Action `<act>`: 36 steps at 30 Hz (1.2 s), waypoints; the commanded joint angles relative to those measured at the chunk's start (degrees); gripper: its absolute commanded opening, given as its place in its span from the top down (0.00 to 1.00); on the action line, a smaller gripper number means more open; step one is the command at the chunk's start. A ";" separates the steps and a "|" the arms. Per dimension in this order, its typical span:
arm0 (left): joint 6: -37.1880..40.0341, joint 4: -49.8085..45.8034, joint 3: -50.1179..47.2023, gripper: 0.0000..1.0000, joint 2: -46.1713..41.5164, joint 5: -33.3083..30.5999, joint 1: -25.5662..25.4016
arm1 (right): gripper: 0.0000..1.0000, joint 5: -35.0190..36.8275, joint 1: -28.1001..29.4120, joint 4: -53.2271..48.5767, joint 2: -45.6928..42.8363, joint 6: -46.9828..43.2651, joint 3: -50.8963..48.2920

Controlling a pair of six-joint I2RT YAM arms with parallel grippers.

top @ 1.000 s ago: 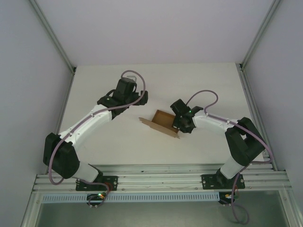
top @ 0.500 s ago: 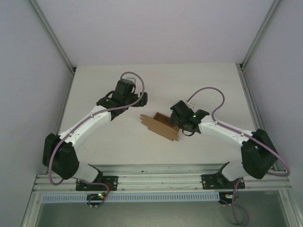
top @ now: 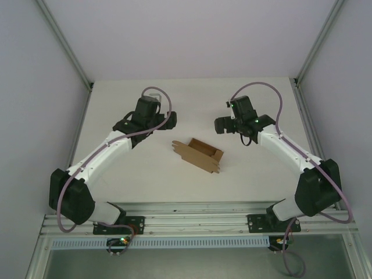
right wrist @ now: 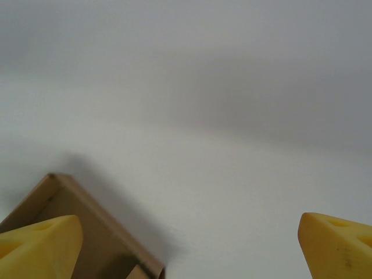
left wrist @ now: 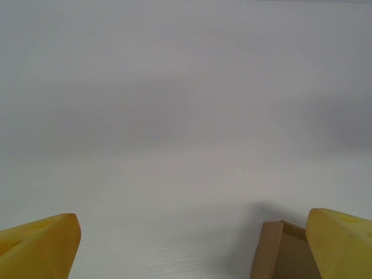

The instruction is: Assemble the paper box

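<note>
beyond the paper box — left claw and right claw aloft, both agape, empty

Overhead, wrist close-ups; shared paper box

frame centre: blocked by shallow brown cardboard paper box | upper centre: bare white tabletop left open | side edges: closed by grey walls

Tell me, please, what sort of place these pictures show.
Probably a lab robot test cell: left arm and right arm bolted to an aluminium rail, a white table boxed in by plain walls, and one brown paper box.
</note>
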 commanded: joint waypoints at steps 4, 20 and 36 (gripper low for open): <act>2.18 -1.39 2.44 0.00 3.07 3.13 0.60 | 0.18 -6.83 3.34 -5.92 -3.20 19.61 -10.25; 2.35 1.49 -2.07 0.00 0.62 5.46 0.60 | 0.71 -10.25 6.37 6.35 7.61 30.83 -16.79; 2.26 8.12 -3.47 0.00 -2.81 13.83 0.70 | 0.97 10.59 7.01 31.23 -13.25 -0.88 -17.53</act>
